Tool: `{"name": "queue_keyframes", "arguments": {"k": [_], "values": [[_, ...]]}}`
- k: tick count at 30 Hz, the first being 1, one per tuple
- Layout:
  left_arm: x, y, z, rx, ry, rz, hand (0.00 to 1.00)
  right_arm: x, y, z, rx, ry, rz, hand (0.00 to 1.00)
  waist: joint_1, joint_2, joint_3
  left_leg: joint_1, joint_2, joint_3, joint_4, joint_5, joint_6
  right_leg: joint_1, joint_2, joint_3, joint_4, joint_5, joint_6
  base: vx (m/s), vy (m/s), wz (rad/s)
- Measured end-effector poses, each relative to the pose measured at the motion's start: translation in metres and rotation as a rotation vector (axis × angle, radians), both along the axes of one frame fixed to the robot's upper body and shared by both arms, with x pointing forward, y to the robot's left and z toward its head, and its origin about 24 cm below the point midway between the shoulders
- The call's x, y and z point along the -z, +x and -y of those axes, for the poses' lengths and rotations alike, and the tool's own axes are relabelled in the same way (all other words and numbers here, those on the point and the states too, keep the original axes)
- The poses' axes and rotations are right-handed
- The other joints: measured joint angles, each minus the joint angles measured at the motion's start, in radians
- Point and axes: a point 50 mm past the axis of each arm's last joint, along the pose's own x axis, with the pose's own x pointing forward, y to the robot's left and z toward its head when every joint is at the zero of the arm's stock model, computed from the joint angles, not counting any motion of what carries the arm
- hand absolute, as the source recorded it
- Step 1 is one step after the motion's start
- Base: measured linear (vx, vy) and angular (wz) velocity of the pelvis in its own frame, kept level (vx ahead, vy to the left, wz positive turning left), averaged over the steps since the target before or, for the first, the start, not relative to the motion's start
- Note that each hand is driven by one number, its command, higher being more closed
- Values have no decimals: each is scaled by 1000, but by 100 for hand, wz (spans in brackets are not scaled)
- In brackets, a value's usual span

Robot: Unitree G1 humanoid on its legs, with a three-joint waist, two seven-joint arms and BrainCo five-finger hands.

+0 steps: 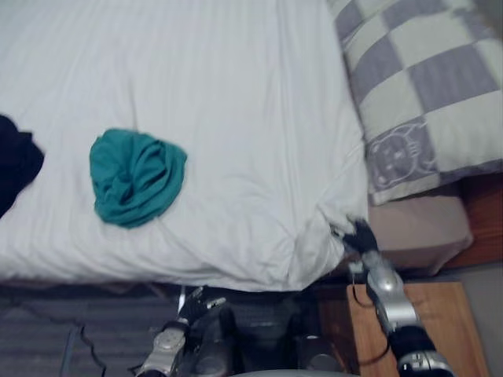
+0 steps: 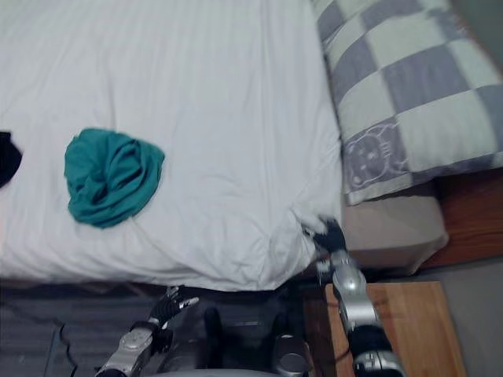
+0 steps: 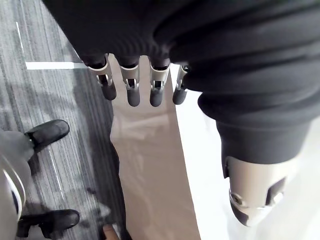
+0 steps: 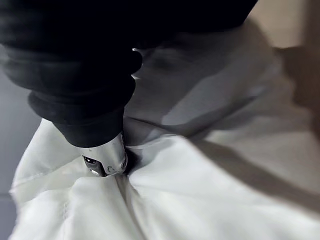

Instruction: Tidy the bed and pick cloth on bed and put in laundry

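right wrist view: your right hand (image 4: 104, 161) pinches the sheet (image 4: 190, 200) at the bed's near corner, so tidying is in hand; next, pull it taut, then reach for the teal cloth (image 1: 135, 177), bunched mid-bed and untouched. left hand (image 3: 133, 91): fingers slack, empty, low over grey floor (image 3: 50, 100); checked pillow (image 1: 424, 86), wooden stand (image 1: 444, 322) by the right hand.

A grey-and-cream checked pillow (image 1: 424, 86) lies beyond the right hand (image 1: 361, 236). A wooden bedside stand (image 1: 452, 330) sits just below it, with grey carpet (image 1: 63, 318) to its left.
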Motion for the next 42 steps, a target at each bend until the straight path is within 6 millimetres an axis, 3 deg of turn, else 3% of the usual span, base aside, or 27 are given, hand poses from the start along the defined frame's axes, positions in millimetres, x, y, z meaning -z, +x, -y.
{"name": "queue_keyframes", "arguments": {"k": [3, 10, 12, 15, 17, 18, 19, 20, 22, 24, 25, 26, 28, 30, 33, 35, 36, 38, 40, 41, 42], "values": [[6, -9, 4, 5, 1, -53, 0, 26, -26, 11, 147, 96, -84, 0, -8, 12, -33, 33, 4, 24, -2, -7, -8, 26, 12, 24, -15, 2, 3, 28, 0, -24], [15, -28, 3, -61, -25, -121, 0, 61, -66, 38, 427, 218, -234, 0, -7, 39, -77, 72, 24, 52, -10, -9, -10, 79, 42, 27, -54, 7, -6, -13, -17, -6], [18, -36, 1, -80, -38, -147, 0, 79, -102, 58, 613, 234, -383, 0, -6, 40, -77, 76, 37, 61, -10, -9, -10, 85, 51, 35, -66, 15, -16, -24, -34, -10], [19, -39, -2, -102, -42, -161, 0, 77, -134, 92, 769, 179, -452, 0, -8, 41, -78, 83, 39, 76, -11, -11, -13, 85, 55, 52, -68, 17, -20, -28, -3, -23], [20, -44, -5, -110, -52, -182, 0, 54, -149, 141, 892, 50, -438, 0, -31, 39, -79, 83, 39, 78, -11, -13, -14, 85, 54, 61, -68, 18, -19, -54, 0, -13], [20, -44, -5, -111, -51, -187, 0, 46, -150, 152, 912, 15, -424, 0, -36, 39, -80, 83, 38, 78, -11, -13, -14, 85, 54, 60, -68, 18, -18, -33, 7, -4], [20, -45, -7, -112, -47, -192, 0, 25, -146, 174, 941, -67, -365, 0, -40, 38, -80, 85, 38, 78, -11, -12, -14, 84, 53, 61, -68, 19, -16, -40, 9, -5], [20, -46, -9, -114, -42, -197, 0, 7, -140, 187, 948, -120, -301, 100, -41, 36, -81, 85, 38, 78, -11, -12, -14, 84, 53, 61, -68, 20, -14, -42, 8, -5], [21, -51, -12, -117, -34, -212, 0, -20, -122, 196, 912, -193, -196, 100, -41, 31, -84, 85, 38, 75, -11, -12, -14, 83, 53, 60, -67, 20, -14, -18, 2, 0], [22, -60, -17, -126, -24, -237, 0, -59, -77, 188, 772, -269, -16, 100, -41, 25, -96, 82, 37, 71, -11, -12, -14, 82, 52, 58, -67, 18, -10, -29, 3, 4], [22, -60, -18, -127, -20, -239, 0, -66, -67, 183, 738, -276, 19, 100, -41, 24, -98, 82, 37, 70, -11, -12, -14, 82, 52, 57, -68, 18, -10, -27, 7, 7], [22, -61, -20, -126, -14, -243, 0, -81, -40, 165, 630, -287, 98, 100, -40, 17, -102, 81, 37, 67, -11, -12, -13, 82, 51, 55, -72, 19, -8, -4, 6, 10], [22, -60, -20, -121, -13, -243, 0, -94, -11, 140, 480, -287, 172, 100, -32, 16, -109, 74, 36, 55, -11, -11, -13, 83, 48, 46, -78, 27, -9, 5, 10, 18], [22, -60, -20, -119, -11, -242, 0, -109, 28, 99, 290, -256, 260, 100, -27, 19, -109, 56, 30, 38, -10, -8, -8, 80, 44, 30, -81, 31, -8, -6, 23, 24], [19, -52, -17, -106, -11, -219, 0, -126, 59, 65, 186, -212, 338, 100, 1, 29, -96, 20, 22, 16, -7, 0, 4, 52, 37, 15, -70, 33, -7, 6, 30, 23], [14, -34, -13, -86, -13, -166, 0, -162, 85, 46, 165, -190, 469, 100, 23, 49, -21, -32, 16, -6, 10, 9, 16, -5, 25, 5, -30, 34, -8, -31, 34, 32], [13, -28, -12, -77, -11, -149, 0, -172, 89, 44, 164, -179, 500, 100, 25, 52, 1, -52, 15, -11, 32, 8, 17, -19, 20, 6, -18, 34, -9, -67, 54, 50], [4, -5, -9, -85, -23, -65, 0, -212, 105, 34, 175, -144, 635, 100, 24, 73, 105, -165, 19, -28, 160, -26, 45, -85, 4, 18, 32, 33, -9, -112, 62, 41], [-6, 16, -5, -97, -46, 19, 0, -242, 115, 27, 182, -125, 726, 100, 28, 113, 205, -265, 26, -41, 279, -63, 56, -153, -8, 25, 91, 23, -10, -183, 80, 16], [-8, 22, -1, -98, -47, 44, 0, -240, 117, 25, 194, -127, 713, 100, 31, 134, 227, -303, 31, -41, 309, -74, 63, -197, -17, 31, 128, 12, -8, -175, 75, 5], [-9, 23, 0, -97, -42, 53, 0, -235, 119, 24, 196, -127, 695, 100, 35, 137, 229, -322, 29, -40, 322, -80, 65, -222, -23, 38, 151, 3, -5, -116, 57, -8]]}}
